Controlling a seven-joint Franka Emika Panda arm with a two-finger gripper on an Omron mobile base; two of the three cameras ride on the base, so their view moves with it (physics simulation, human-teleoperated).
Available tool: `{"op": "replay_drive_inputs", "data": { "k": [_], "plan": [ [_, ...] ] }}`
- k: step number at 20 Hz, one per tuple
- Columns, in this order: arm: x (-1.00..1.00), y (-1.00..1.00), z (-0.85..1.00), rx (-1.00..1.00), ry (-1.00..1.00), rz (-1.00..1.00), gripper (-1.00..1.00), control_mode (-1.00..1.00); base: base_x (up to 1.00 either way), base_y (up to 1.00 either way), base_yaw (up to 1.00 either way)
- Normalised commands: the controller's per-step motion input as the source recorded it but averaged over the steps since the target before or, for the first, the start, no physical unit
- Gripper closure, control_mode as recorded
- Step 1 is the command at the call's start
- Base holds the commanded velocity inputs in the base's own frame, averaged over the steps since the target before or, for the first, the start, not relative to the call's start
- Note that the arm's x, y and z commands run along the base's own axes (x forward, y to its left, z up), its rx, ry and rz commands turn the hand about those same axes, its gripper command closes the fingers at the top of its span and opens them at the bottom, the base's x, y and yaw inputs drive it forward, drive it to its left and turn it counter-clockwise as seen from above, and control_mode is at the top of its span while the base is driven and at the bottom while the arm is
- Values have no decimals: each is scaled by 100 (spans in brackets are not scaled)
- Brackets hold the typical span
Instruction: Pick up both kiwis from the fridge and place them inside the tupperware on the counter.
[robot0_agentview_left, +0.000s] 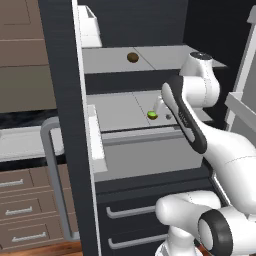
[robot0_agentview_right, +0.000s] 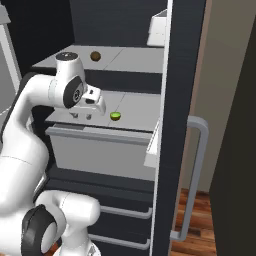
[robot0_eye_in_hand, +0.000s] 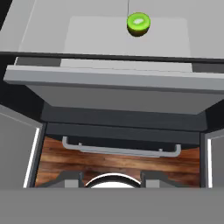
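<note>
You are looking into the fridge (robot0_agentview_left: 125, 165): one kiwi (robot0_agentview_left: 132, 57) is lying on the upper shelf (robot0_agentview_left: 150, 59), the other kiwi (robot0_agentview_left: 152, 115) is sitting on the shelf below (robot0_agentview_left: 120, 110), with the gripper (robot0_agentview_right: 82, 116) hanging in front of that shelf, short of the kiwi.

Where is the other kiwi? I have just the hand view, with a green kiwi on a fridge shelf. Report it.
Observer: The brown kiwi lies on the shelf above the green kiwi.
Operator: Now give me the gripper's position against the green one.
Observer: The gripper is in front of that shelf, short of the green kiwi and not around it.
</note>
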Motion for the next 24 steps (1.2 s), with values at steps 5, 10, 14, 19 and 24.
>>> {"op": "replay_drive_inputs", "data": {
  "k": [5, 10, 14, 19, 24],
  "plan": [
    [6, -11, -17, 0, -1, 7, -100, -100, 0, 0, 0],
    [43, -24, -43, 0, -17, 1, -100, -100, 0, 0, 0],
    [50, -8, -19, 0, -11, 0, -100, -100, 0, 0, 0],
    [64, -1, -15, 0, 0, 3, -100, -100, 0, 0, 0],
    [65, 0, -11, 0, 5, 0, -100, -100, 0, 0, 0]
  ]
}}
